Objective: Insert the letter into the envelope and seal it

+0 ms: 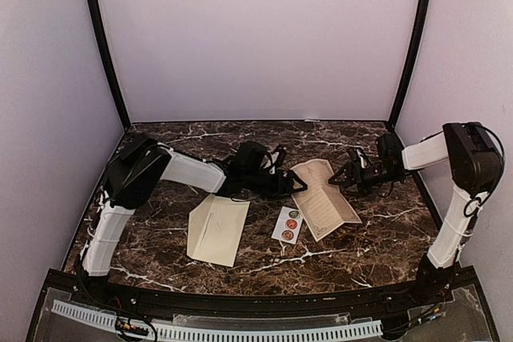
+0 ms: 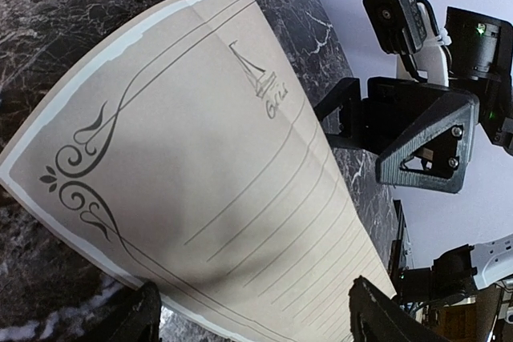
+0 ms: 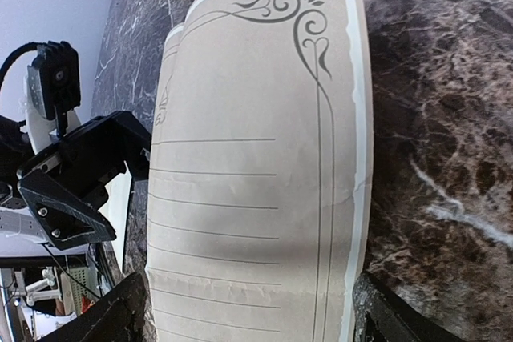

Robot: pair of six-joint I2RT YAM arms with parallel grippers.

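The letter (image 1: 322, 198), a tan lined sheet with a pale border and scroll print, lies creased and slightly bowed on the marble table right of centre. My left gripper (image 1: 295, 184) is open at its left edge; in the left wrist view (image 2: 264, 327) the letter (image 2: 200, 142) fills the space ahead of the spread fingers (image 2: 383, 316). My right gripper (image 1: 342, 177) is open at the letter's upper right edge, and its view (image 3: 252, 327) shows the sheet (image 3: 256, 158) running between its fingers (image 3: 401, 318). The cream envelope (image 1: 218, 230) lies flat to the left, apart from both grippers.
A small white sticker strip (image 1: 287, 224) with round dots lies between envelope and letter. Each gripper shows in the other's wrist view: the right one (image 2: 421, 138), the left one (image 3: 76, 186). Pale walls enclose the dark marble table (image 1: 361, 246) at back and sides.
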